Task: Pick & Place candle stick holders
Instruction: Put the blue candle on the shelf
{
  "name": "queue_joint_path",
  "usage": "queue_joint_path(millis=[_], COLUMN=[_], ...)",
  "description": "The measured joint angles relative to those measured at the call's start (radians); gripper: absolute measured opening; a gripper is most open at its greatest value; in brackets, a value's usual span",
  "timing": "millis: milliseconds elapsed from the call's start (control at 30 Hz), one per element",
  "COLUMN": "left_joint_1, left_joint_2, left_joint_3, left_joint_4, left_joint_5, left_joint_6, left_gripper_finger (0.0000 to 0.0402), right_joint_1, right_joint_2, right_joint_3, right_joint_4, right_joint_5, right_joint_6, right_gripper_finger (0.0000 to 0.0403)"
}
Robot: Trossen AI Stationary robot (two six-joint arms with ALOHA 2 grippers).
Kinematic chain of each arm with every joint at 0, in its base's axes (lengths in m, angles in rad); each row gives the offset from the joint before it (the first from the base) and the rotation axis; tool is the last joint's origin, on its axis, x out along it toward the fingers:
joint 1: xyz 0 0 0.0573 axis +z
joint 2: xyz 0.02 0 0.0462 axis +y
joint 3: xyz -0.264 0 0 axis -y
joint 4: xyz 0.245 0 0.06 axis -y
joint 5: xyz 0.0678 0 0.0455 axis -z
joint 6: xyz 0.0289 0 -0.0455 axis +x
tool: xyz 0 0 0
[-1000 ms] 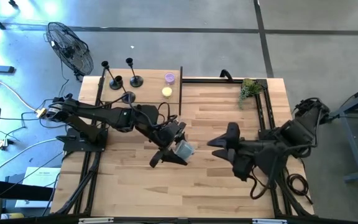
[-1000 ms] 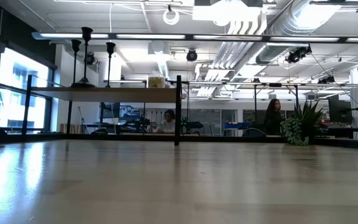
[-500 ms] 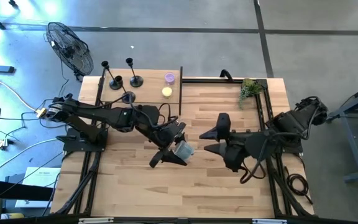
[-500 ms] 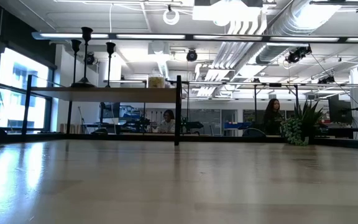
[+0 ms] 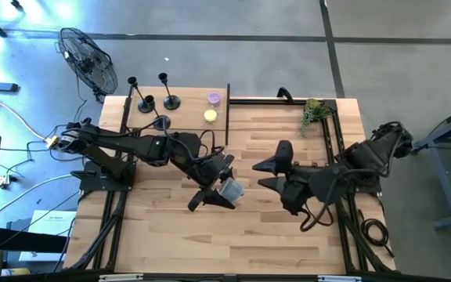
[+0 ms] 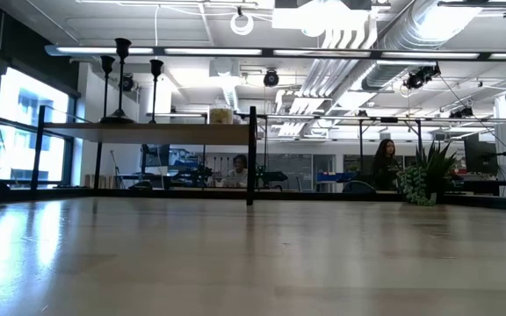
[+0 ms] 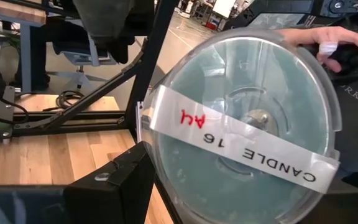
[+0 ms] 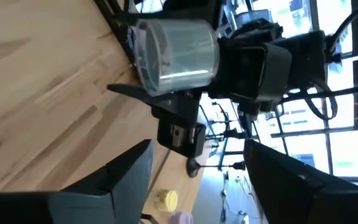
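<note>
Three black candle stick holders (image 5: 167,92) stand on their round bases on a raised wooden shelf (image 5: 186,117) at the table's far left. They also show in the low view (image 6: 121,79). My left gripper (image 5: 224,186) is near the table's middle, shut on a clear round plastic container (image 5: 232,189) with a tape label reading "CANDLE 16" (image 7: 247,149). My right gripper (image 5: 258,176) is open and empty just right of the container, its fingers pointing at it (image 8: 176,53). My left gripper pinches the clear container by its round side wall (image 8: 166,84) between its two fingers (image 8: 138,92). The fingers lie along the cylinder, and its labelled flat end (image 7: 241,124) faces the wrist. The container is held up clear of the table.
A yellow candle (image 5: 210,116) and a purple candle (image 5: 214,99) sit on the shelf beside the holders. A small green plant (image 5: 314,112) stands at the far right by a black frame. A fan (image 5: 88,63) stands off the far left corner. People sit in the room behind (image 6: 385,162).
My right gripper has moved toward the table's left, closer to the container in my left gripper. My left gripper and the container have kept still.
</note>
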Motion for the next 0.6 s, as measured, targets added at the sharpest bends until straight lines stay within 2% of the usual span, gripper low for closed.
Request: queue_joint_path(millis=[300, 433, 600], left_joint_1=[0.000, 0.000, 0.000], left_joint_2=[0.000, 0.000, 0.000], left_joint_3=[0.000, 0.000, 0.000], left_joint_4=[0.000, 0.000, -0.018], left_joint_5=[0.005, 0.008, 0.015], left_joint_6=[0.000, 0.000, -0.001], left_gripper_finger=[0.0220, 0.0220, 0.0220], right_joint_1=[-0.001, -0.001, 0.006], right_joint_2=[0.028, 0.039, 0.039], right_joint_3=[0.000, 0.000, 0.000], right_joint_4=[-0.028, -0.014, 0.016], right_joint_5=[0.038, 0.098, 0.064], right_joint_6=[-0.004, -0.027, -0.122], right_gripper_finger=[0.0294, 0.0294, 0.0291])
